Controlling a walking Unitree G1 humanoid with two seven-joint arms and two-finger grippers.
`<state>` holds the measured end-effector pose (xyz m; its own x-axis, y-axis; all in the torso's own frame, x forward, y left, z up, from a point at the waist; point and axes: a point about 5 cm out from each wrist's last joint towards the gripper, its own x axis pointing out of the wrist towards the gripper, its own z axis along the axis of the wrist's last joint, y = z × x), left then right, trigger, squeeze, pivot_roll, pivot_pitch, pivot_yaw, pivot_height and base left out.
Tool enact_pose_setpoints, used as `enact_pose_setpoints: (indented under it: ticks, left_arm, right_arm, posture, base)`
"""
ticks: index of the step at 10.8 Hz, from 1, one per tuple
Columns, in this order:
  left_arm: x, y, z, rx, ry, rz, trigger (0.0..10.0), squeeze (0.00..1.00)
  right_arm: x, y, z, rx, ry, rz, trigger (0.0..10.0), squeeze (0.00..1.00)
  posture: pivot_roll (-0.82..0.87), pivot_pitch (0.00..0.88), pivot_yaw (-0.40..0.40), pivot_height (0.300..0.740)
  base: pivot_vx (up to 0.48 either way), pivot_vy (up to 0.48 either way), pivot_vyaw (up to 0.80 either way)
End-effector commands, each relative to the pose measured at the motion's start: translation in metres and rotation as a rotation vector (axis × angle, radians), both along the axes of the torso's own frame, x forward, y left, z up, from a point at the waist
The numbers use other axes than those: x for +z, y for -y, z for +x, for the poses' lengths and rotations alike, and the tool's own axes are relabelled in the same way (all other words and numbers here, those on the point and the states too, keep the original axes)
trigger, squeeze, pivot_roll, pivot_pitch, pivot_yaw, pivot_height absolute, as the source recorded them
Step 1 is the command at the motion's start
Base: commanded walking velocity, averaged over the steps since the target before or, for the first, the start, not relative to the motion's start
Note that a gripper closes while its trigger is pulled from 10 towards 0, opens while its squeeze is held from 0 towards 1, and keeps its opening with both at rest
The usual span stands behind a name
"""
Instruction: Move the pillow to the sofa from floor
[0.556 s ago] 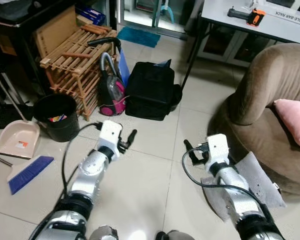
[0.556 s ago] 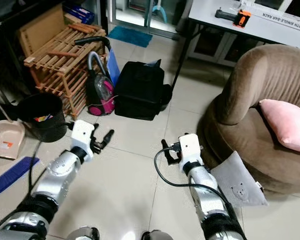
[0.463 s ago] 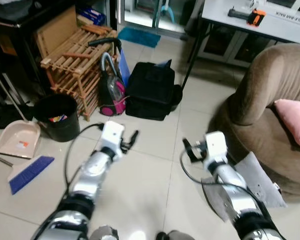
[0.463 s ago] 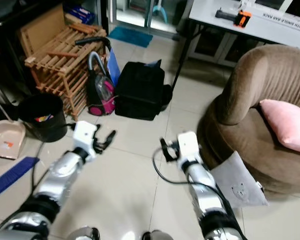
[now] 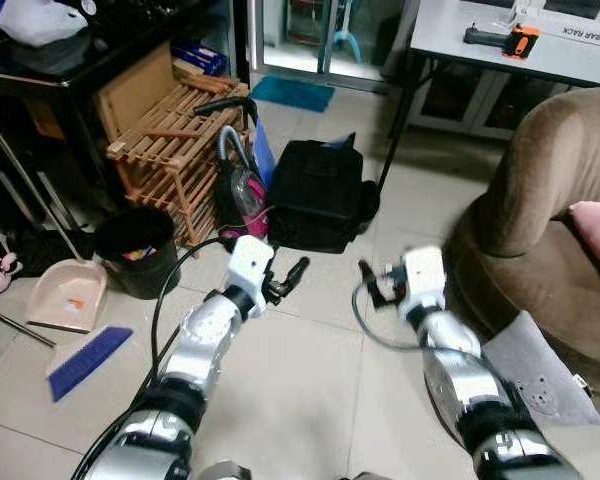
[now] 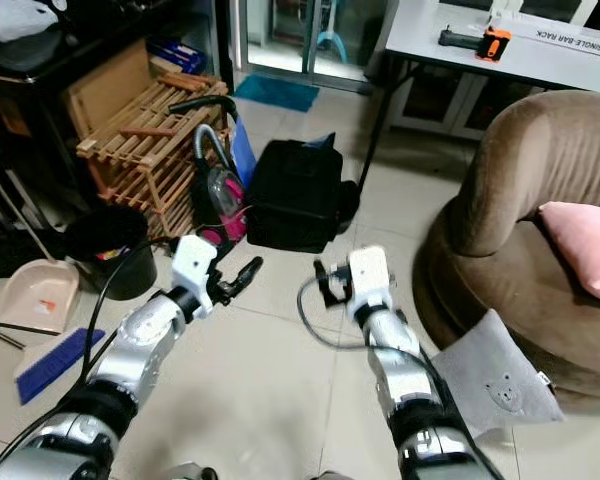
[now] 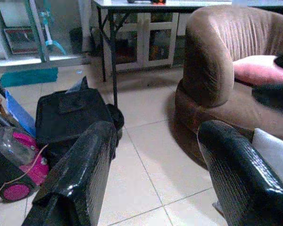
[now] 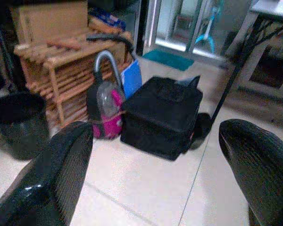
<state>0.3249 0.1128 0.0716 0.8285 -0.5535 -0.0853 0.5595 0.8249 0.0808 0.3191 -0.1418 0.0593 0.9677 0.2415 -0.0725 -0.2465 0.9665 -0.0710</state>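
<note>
grey pillow is on the floor, leaning against the base of the brown sofa, beside my right arm. both grippers empty, fingers spread wide: left gripper, right gripper. i'd turn right, crouch, pinch the pillow's near corner, avoid the pink cushion.

Floor: glossy pale tile. Sofa: brown velvety cloth, matt. Grey pillow: soft cloth w/ small bear print. Pink pillow: smooth cloth. Rack: bare wood slats. Bag: matt black fabric. Bin: black plastic. Left gripper fingers: glossy ribbed black plastic.
</note>
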Motion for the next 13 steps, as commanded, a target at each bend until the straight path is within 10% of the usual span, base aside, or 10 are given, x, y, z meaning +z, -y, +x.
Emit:
enact_pose_setpoints:
  ticks: [1,7,13]
  left_arm:
    - [0.006,0.002,0.005,-0.007,0.024,0.017,10.0,0.00]
    - [0.009,-0.012,0.015,0.083,0.004,0.034,10.0,0.00]
    - [0.006,-0.010,0.011,0.091,0.018,0.008,10.0,0.00]
  right_arm:
    - [0.000,0.005,0.002,-0.022,0.001,-0.003,10.0,0.14]
    - [0.003,-0.001,0.008,-0.023,0.009,0.010,10.0,0.15]
    - [-0.010,-0.011,-0.003,0.043,-0.025,0.019,10.0,0.14]
  posture:
    - [-0.09,0.000,-0.016,0.740]
    - [-0.07,0.000,-0.005,0.740]
    - [-0.06,0.000,-0.025,0.740]
  base:
    - [0.000,0.000,0.00]
    - [0.000,0.000,0.00]
    - [0.436,0.000,0.00]
